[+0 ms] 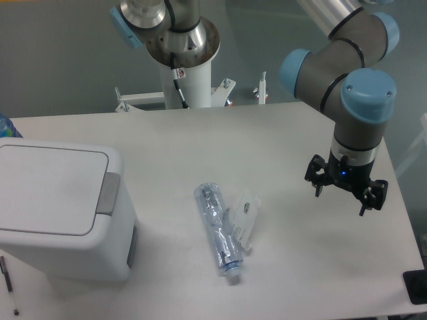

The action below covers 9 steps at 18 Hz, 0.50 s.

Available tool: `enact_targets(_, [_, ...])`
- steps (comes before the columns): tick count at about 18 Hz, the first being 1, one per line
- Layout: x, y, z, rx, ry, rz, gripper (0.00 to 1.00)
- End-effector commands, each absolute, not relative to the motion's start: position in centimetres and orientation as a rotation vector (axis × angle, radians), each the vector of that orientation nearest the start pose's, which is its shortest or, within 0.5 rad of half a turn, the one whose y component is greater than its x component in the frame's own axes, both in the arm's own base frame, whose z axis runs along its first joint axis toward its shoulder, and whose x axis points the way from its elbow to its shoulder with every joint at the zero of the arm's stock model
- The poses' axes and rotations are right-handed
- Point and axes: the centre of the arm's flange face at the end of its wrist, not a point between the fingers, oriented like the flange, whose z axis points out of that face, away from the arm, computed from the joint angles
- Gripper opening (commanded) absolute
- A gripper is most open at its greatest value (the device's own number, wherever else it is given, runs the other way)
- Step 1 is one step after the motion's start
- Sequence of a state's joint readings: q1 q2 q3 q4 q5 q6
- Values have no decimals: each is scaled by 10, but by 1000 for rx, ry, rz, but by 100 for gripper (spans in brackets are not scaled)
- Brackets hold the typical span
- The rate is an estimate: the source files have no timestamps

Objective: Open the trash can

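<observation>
The trash can [63, 220] is a large white boxy bin at the table's left front. Its flat white lid [50, 187] lies shut, and a grey push tab [109, 194] sits on the rim at the lid's right edge. My gripper [345, 195] hangs over the right side of the table, far from the bin, pointing down. Its black fingers [317, 189] are spread apart with nothing between them.
A crushed clear plastic bottle [219, 230] lies mid-table between bin and gripper, with a small clear plastic wrapper [245, 217] beside it. The arm's white base post [187, 73] stands at the back edge. A dark object [417, 287] sits at the table's right front corner.
</observation>
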State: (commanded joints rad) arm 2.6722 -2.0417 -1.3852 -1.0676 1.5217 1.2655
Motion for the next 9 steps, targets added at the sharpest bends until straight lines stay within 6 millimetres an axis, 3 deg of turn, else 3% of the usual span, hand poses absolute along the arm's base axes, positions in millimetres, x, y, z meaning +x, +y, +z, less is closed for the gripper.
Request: enact_targets(9, [-556,445,350,-2979,253,258,100])
